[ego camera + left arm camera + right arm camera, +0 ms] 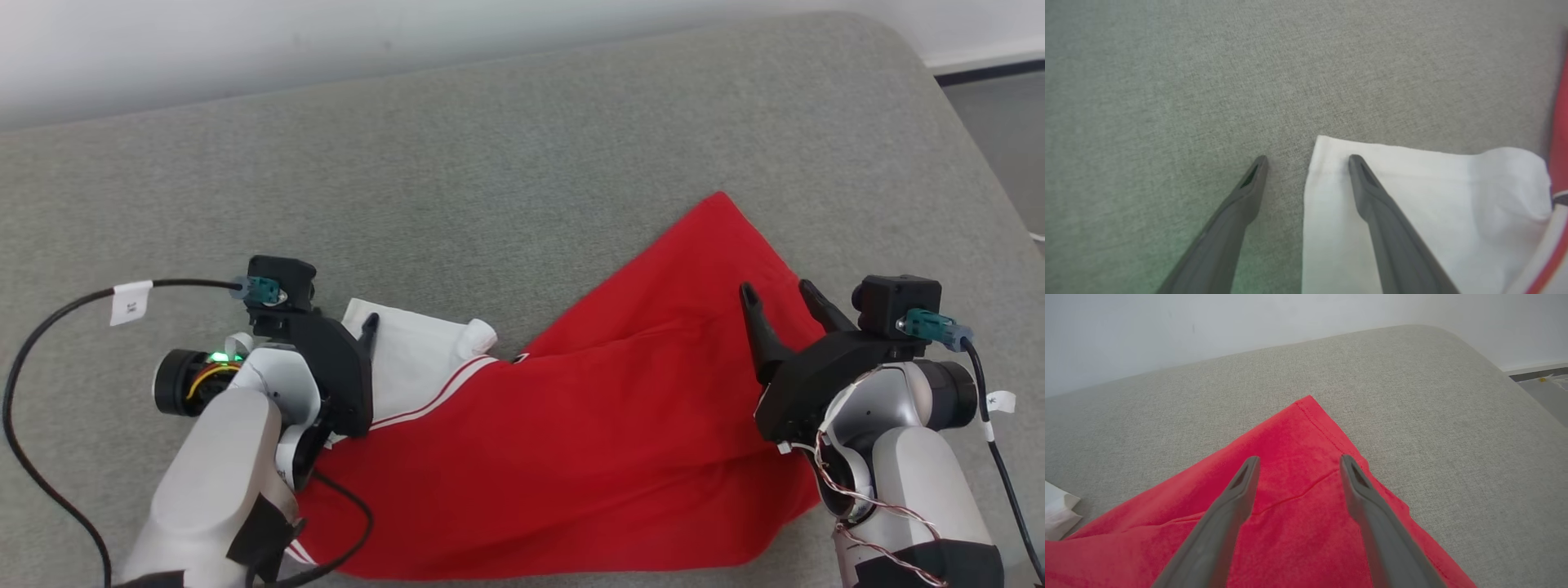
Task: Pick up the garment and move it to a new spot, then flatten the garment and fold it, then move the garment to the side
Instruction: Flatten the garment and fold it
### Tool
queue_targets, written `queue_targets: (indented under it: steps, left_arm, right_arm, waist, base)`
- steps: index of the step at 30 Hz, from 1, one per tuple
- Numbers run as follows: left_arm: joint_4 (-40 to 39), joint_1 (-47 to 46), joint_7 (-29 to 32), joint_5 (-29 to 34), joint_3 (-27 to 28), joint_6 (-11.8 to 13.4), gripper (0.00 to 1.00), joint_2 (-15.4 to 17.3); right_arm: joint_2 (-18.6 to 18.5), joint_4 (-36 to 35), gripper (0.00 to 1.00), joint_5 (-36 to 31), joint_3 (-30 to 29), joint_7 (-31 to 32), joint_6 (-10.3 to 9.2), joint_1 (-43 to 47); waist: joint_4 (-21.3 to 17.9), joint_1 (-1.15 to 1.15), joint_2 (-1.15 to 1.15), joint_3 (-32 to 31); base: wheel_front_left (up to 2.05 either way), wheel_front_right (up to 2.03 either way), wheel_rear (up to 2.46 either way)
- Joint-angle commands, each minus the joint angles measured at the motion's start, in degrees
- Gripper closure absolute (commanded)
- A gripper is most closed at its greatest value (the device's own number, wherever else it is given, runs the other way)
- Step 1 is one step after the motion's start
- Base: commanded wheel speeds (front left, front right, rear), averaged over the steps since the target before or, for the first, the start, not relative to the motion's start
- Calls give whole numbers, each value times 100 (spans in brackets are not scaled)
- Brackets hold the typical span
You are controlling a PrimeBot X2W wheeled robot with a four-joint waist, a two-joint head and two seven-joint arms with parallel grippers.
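Note:
The garment is red with a white sleeve and lies loosely spread and creased on the grey upholstered surface. My left gripper hovers open at the sleeve's left edge. In the left wrist view the left gripper straddles that edge, one finger over the white sleeve, the other over bare grey fabric. My right gripper is open above the garment's far right corner. In the right wrist view, the right gripper has red cloth showing between its fingers. Neither holds anything.
A white wall runs behind the surface. The surface's rounded right edge drops to a grey floor. Black cables trail from the left wrist across the surface. Bare grey fabric lies beyond and left of the garment.

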Motion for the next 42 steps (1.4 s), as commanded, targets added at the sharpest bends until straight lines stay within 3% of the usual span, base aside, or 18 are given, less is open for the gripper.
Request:
queue_targets:
  steps: [1,6,7,11,16,27,42]
  left_arm:
    - [105,-47,60,52,-14,46,0,43]
    - [415,-53,409,53,-91,126,0,32]
    - [466,-31,494,36,-109,122,5,26]
    - [601,87,870,-50,-184,93,100,12]
    - [477,224,1093,-207,-247,21,100,-31]
    - [96,-9,1078,-527,-5,14,100,141]
    - [-545,54,1298,-676,-42,73,100,199]
  right_arm:
    - [42,28,0,11,22,-42,-13,-45]
    - [65,134,0,4,-10,-118,-13,-107]
    - [60,152,0,-7,-25,-116,-13,-112]
    - [38,196,0,-57,-69,-72,-13,-141]
    - [-42,319,0,-195,-96,240,-13,-257]
    - [-73,836,0,-902,-632,1647,-13,-852]
    - [-154,1941,0,-1123,-739,1429,-13,-1690]
  waist:
    - [-127,-1,-1,109]
    - [-161,-1,-1,125]
    - [-157,-1,-1,118]
    - [-118,-1,-1,72]
    - [-95,-1,-1,22]
    - [-80,-1,-1,42]
    - [105,-1,-1,205]
  base:
    - [0,0,0]
    - [0,0,0]
    - [0,0,0]
    - [0,0,0]
    - [0,0,0]
    - [0,0,0]
    - [0,0,0]
